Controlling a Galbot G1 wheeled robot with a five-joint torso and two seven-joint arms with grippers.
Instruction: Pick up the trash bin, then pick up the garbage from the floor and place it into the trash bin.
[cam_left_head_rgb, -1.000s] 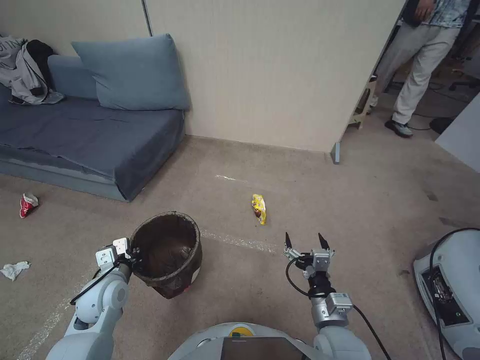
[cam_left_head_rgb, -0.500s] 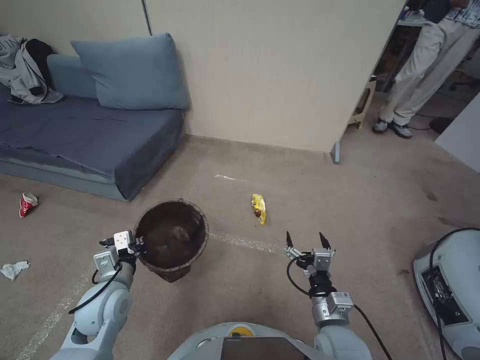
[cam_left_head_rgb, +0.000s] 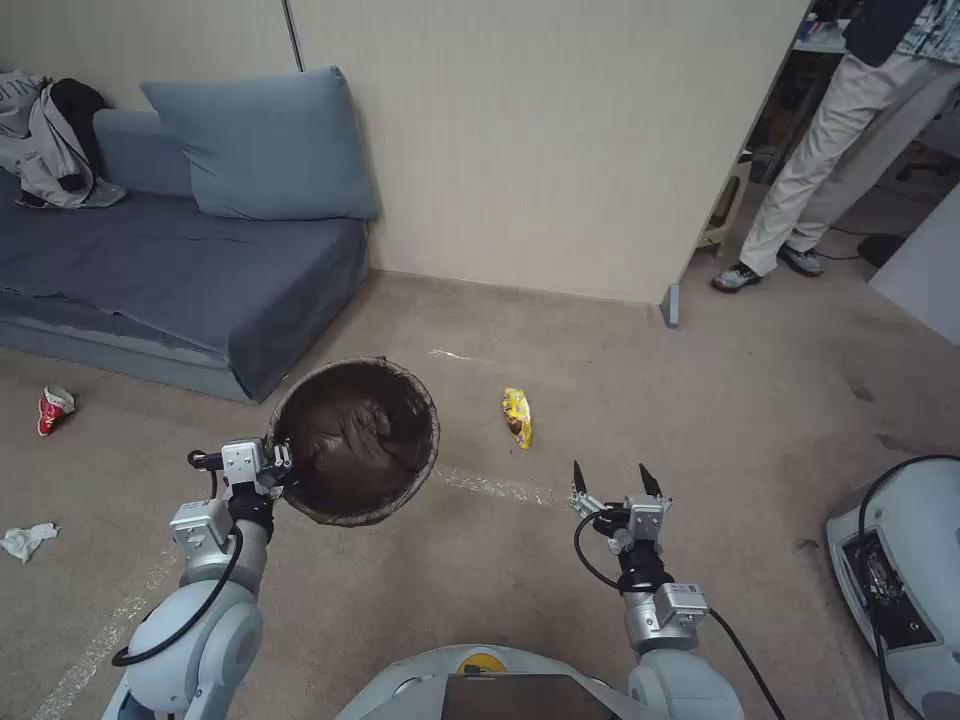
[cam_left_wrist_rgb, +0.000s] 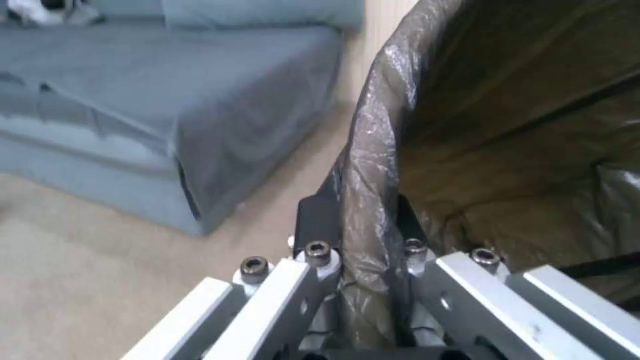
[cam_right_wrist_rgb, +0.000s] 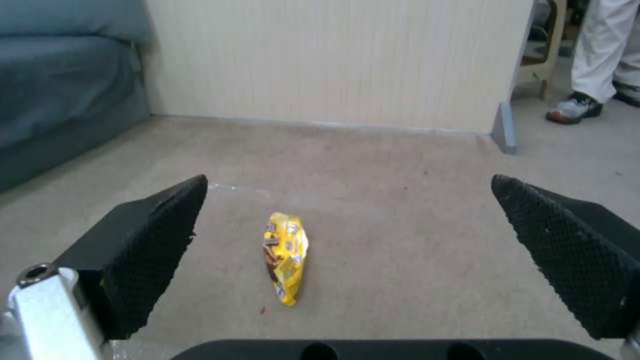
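Beige carpet (cam_left_head_rgb: 600, 330) runs from a blue sofa (cam_left_head_rgb: 180, 260) on the robot's left to a cream partition wall (cam_left_head_rgb: 540, 140) ahead; the left claw (cam_left_head_rgb: 275, 467) is clamped on the left rim of the trash bin (cam_left_head_rgb: 355, 440), one finger outside and one inside the dark liner, as the left wrist view shows at the pinched bag fold (cam_left_wrist_rgb: 370, 200); the bin hangs clear of the floor, its mouth tipped toward the head camera.

Garbage lies scattered; a yellow wrapper (cam_left_head_rgb: 518, 417) sits just ahead of the right claw (cam_left_head_rgb: 608, 485), which is spread wide and holds nothing; a red packet (cam_left_head_rgb: 55, 409) and a white tissue wad (cam_left_head_rgb: 28, 540) lie far to the left near the sofa base.

The step in hand looks like carrying the bin while lining up on the wrapper; the rim grip is thin and off-centre, so the bin should be kept level and steady; the right claw is not yet over the wrapper (cam_right_wrist_rgb: 285, 255), so moving forward over it before descending, then closing across its narrow width, seems best.
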